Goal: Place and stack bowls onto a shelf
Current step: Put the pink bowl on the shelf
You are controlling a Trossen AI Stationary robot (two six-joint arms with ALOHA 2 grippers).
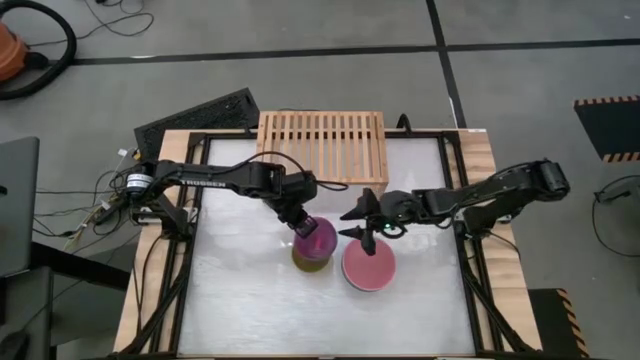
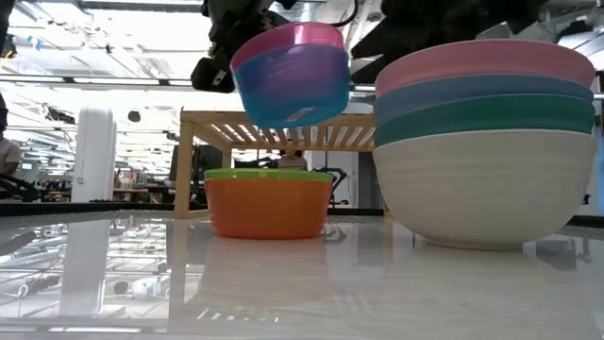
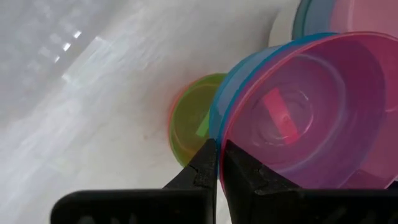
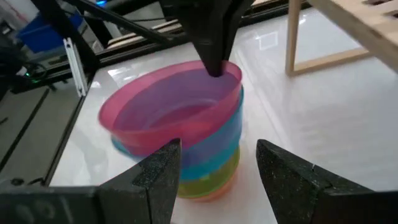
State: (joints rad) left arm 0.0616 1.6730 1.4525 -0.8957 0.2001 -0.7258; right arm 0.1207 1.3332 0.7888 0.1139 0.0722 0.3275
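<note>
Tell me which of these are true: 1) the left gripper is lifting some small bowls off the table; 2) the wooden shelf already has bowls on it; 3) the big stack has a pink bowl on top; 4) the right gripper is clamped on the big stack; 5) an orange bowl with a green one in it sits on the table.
1) True. The left gripper is shut on the rim of the magenta bowl, nested in the cyan bowl, both held tilted in the air.
2) False. The shelf has nothing on its slats.
3) True. The pink bowl tops the blue, teal and cream-white ones.
4) False. The right gripper is open, holding nothing.
5) True. The orange-red bowl holds the olive-green bowl.
</note>
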